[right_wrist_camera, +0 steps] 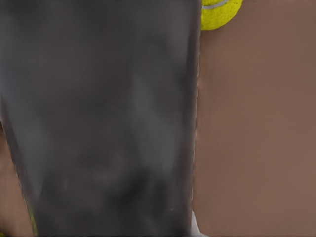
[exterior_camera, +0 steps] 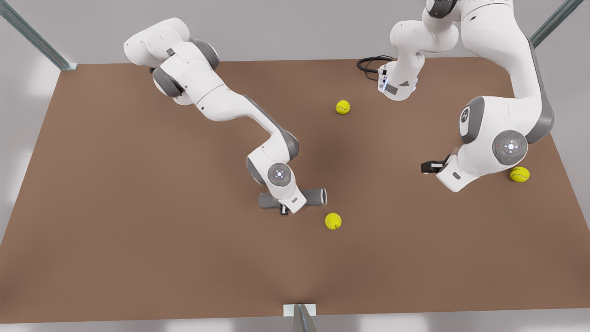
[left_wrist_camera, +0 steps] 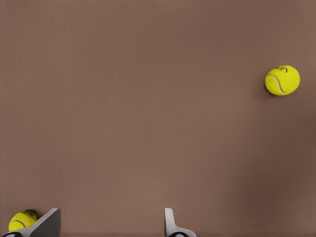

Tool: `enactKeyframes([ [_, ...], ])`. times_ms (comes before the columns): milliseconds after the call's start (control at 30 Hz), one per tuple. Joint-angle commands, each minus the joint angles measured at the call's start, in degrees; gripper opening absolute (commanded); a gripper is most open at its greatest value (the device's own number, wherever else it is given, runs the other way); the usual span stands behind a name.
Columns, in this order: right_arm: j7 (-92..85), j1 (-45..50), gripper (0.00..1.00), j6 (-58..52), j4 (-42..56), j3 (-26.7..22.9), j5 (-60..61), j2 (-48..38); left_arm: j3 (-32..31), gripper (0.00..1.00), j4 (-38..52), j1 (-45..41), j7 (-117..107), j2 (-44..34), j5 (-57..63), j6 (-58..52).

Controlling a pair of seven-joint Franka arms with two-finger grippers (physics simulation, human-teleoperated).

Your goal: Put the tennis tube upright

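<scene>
The tennis tube (exterior_camera: 316, 196) is a slim grey cylinder held up off the brown table (exterior_camera: 138, 207), its rimmed end toward the front view's right. In the right wrist view the tennis tube (right_wrist_camera: 103, 118) is a dark grey surface very close to the camera. My right gripper (exterior_camera: 286, 208) holds the tube's middle, and the hand hides that part. My left gripper (left_wrist_camera: 111, 219) hangs open above bare table with nothing between its fingers (left_wrist_camera: 170, 224). The left arm's hand (exterior_camera: 454, 177) waits at the front view's right.
Three yellow-green tennis balls lie loose: one (exterior_camera: 333, 221) just in front of the tube's rimmed end, one (exterior_camera: 342, 107) farther back, one (exterior_camera: 519, 174) beside the left arm. A black cable (exterior_camera: 371, 64) loops at the back edge. Metal posts (exterior_camera: 32, 34) stand at the corners.
</scene>
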Motion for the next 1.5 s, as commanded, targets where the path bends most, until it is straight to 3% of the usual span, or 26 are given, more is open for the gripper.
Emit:
enactKeyframes([
  [0, 0.07, 0.14, 0.77, 0.0, 0.0, -0.09, -0.12, -0.01, 0.0, 1.0, 0.0, 0.0, 0.0, 0.0, -0.02, 0.06],
  [100, 0.07, 1.19, 0.8, 0.35, 0.0, -0.18, -0.56, 0.43, 0.0, 1.0, 0.0, 0.0, 0.0, 0.0, 0.07, 0.06],
  [167, 0.16, 1.72, 0.89, 0.79, 0.0, -0.44, -2.14, 0.87, 0.0, 1.0, 0.0, 0.0, 0.0, 0.26, -0.02, 0.14],
  [333, 1.39, 2.34, 1.0, 2.46, 0.08, -0.62, -4.95, 2.46, 0.0, 1.0, 0.0, 0.0, 0.0, 0.79, 0.07, 0.58],
  [633, 1.3, 2.25, 1.0, 2.37, 0.26, -0.7, -5.04, 2.37, 0.0, 1.0, 0.44, 0.44, -0.09, 1.67, -1.43, 1.2],
  [700, 1.47, 2.25, 1.0, -2.26, 0.43, -0.44, -3.99, -0.35, 0.0, 1.0, 1.4, 0.35, -0.09, 1.58, -3.89, 1.46],
  [767, 2.27, 1.98, 1.0, -9.66, 0.44, -0.26, -0.03, -4.66, -0.18, 1.0, 1.67, -0.09, -0.96, 3.07, -17.73, 1.73],
  [833, 4.1, 1.02, 1.0, -12.92, 0.52, -0.35, 1.38, -8.09, 0.0, 1.0, 1.23, 2.11, -3.61, 10.27, -38.24, 1.55],
  [867, 7.19, -2.31, 1.0, -13.18, 0.61, -0.27, 0.94, -10.38, 0.0, 1.0, 1.14, 2.55, -1.94, 12.47, -41.42, 2.69],
  [900, 6.04, -3.29, 1.0, -13.36, 0.52, -0.09, 0.68, -14.41, 0.0, 1.0, -2.01, 2.46, -0.88, 13.53, -45.1, 7.25],
  [967, 6.92, -9.43, 1.0, -23.9, 0.0, -0.44, 0.59, -23.99, 0.0, 1.0, -15.98, 2.64, 10.89, 10.81, -56.27, 18.68],
  [1033, 7.45, -15.68, 1.0, -24.88, -2.1, -0.09, 1.02, -28.83, -0.17, 1.0, -26.88, 1.58, 18.62, 5.71, -61.89, 27.91],
  [1067, 23.41, -17.44, 1.0, -22.5, -8.87, 0.17, 1.29, -32.69, -0.26, 1.0, -30.76, -0.53, 22.32, 4.39, -64.88, 31.34],
  [1100, 42.4, -22.53, 1.0, -21.27, -13.53, 5.53, 1.38, -36.12, -1.23, 1.0, -32.52, -1.32, 23.99, 4.3, -65.94, 34.33],
  [1133, 54.37, -25.26, 1.0, -20.48, -15.99, 7.47, 1.11, -37.88, -1.67, 1.0, -32.61, -2.72, 25.22, 5.09, -66.99, 36.09],
  [1167, 56.93, -29.3, 1.0, -20.21, -18.63, 7.82, 1.03, -40.08, -4.13, 1.0, -32.61, -3.16, 26.8, 6.32, -69.01, 38.64],
  [1200, 59.47, -35.89, 1.0, -20.13, -22.67, 12.91, 0.67, -42.89, -5.71, 1.0, -32.61, -3.16, 30.4, 7.55, -71.21, 40.05],
  [1233, 69.41, -36.69, 1.0, -20.13, -24.52, 13.71, 0.67, -43.69, -5.71, 1.0, -32.61, -3.16, 33.04, 8.26, -71.56, 40.05],
  [1300, 57.9, -38.01, 1.0, -18.81, -23.82, 13.36, 0.59, -43.6, -7.12, 1.0, -32.52, -3.16, 38.93, 10.28, -74.99, 40.05],
  [1467, 57.99, -38.18, 1.0, -18.98, -22.24, 13.36, -1.08, -43.34, -9.49, 1.0, -30.85, -3.25, 44.12, 15.38, -77.98, 40.13],
])
